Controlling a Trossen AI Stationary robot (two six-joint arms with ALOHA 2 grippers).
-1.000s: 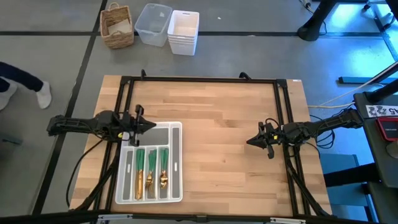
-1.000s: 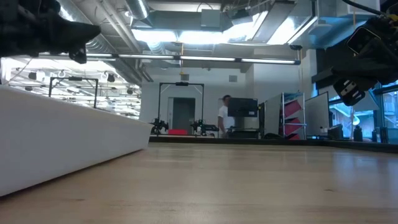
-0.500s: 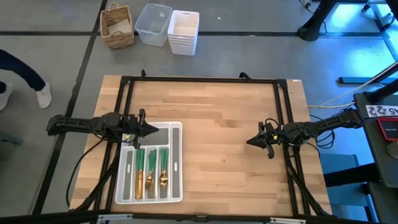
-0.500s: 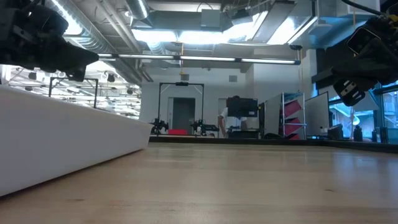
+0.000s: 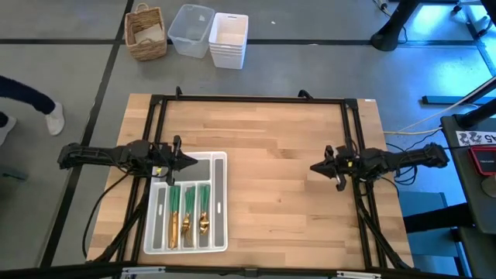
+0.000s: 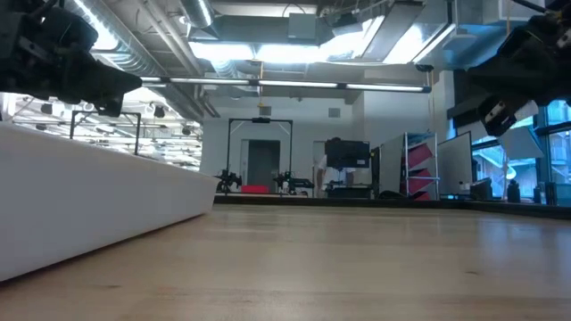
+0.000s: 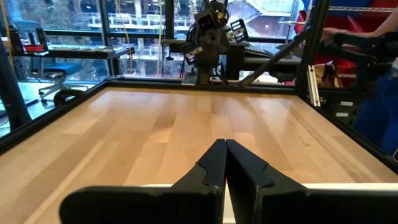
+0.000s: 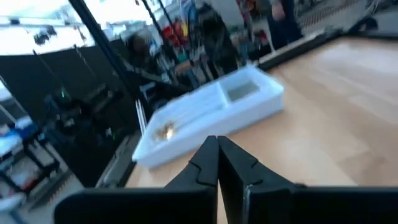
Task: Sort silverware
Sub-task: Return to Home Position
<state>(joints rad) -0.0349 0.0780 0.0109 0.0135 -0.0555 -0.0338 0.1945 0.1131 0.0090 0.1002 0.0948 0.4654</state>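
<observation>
Left gripper [image 5: 186, 159], jaws closed and empty, hovers over one end of the white tray [image 5: 223, 203]. The silverware [image 5: 187, 211] lies sorted in its compartments. Right gripper [image 5: 316, 168], likewise closed and empty, hangs above bare table. Each arm should rise before retracting, clearing the tray.

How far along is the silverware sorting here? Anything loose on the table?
Done, it seems: the silverware lies in compartments of the white tray, and no piece shows loose on the table. In hand: nothing; the left tool is shut over one end of the tray, the right tool shut above bare wood. Left: only parking the arms.
</observation>
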